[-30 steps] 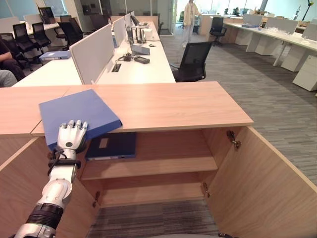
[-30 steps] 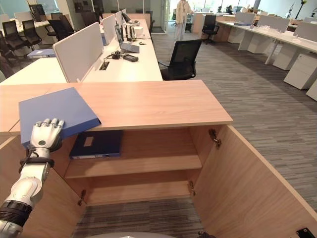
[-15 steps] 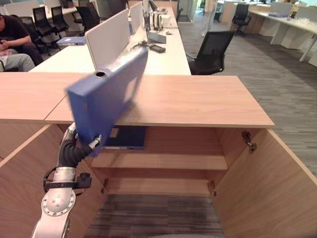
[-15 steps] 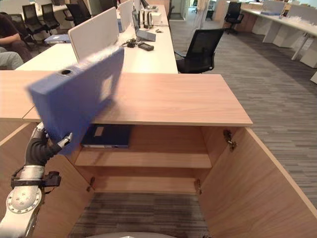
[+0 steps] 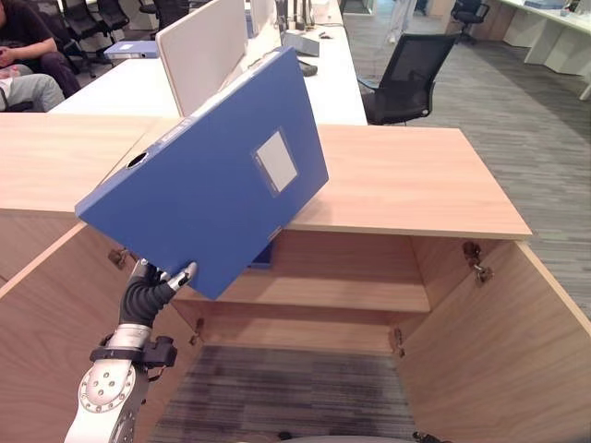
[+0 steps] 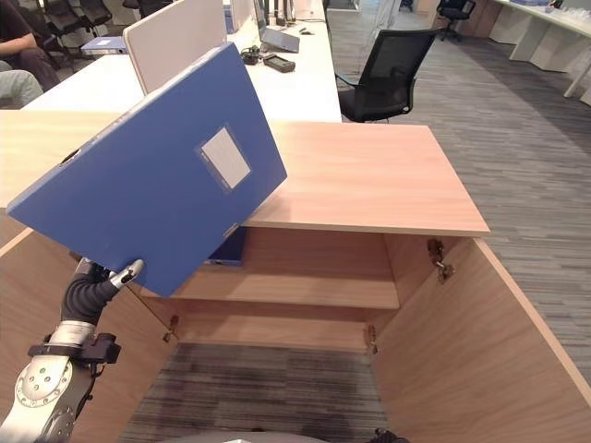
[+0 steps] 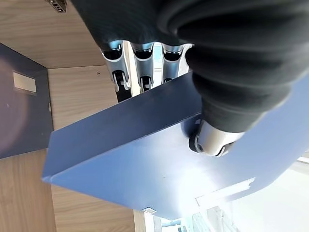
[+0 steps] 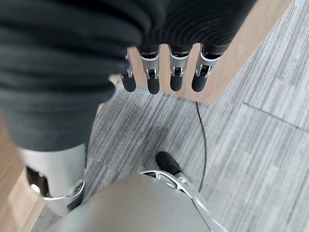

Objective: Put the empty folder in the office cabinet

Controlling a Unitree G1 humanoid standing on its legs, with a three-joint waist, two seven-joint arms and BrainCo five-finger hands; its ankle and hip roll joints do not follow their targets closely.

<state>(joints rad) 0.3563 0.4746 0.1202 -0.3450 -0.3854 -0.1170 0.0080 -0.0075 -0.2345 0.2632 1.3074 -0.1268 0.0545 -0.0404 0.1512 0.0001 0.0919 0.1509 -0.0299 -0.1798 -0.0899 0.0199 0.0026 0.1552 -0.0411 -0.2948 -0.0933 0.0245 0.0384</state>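
Left eye view shows the left hand point(image 5: 159, 282) at the lower left, holding a blue folder point(image 5: 208, 180) by its lower edge. The folder is lifted clear of the wooden top point(image 5: 406, 180) and tilted, its broad face turned toward the camera, with a pale label point(image 5: 276, 161) on that face and a round finger hole point(image 5: 137, 160) near the spine at the upper left edge. It hangs in front of the left part of the open cabinet point(image 5: 323, 286), above the level of the shelf point(image 5: 319, 293).

Left wrist view shows the grip from close by: the thumb point(image 7: 212, 140) presses on one face of the folder and the fingers point(image 7: 143, 67) go behind the other face, so the hand is clamped on the folder's edge.

Behind the lifted folder, a second dark blue folder point(image 6: 229, 247) lies flat on the cabinet's upper shelf, mostly hidden; it also shows in the left wrist view point(image 7: 21, 113). Both cabinet doors stand open, the right door point(image 5: 503, 341) swung out toward the camera with its hinges point(image 5: 473, 258) visible.

Right wrist view shows the right hand point(image 8: 164, 72) hanging over the grey carpet point(image 8: 251, 145), its fingers straight, side by side and holding nothing.

Beyond the cabinet stand white desks point(image 5: 120, 88) with a divider panel point(image 5: 199, 51) and a black office chair point(image 5: 406, 78). A seated person point(image 5: 28, 55) shows at the upper left.
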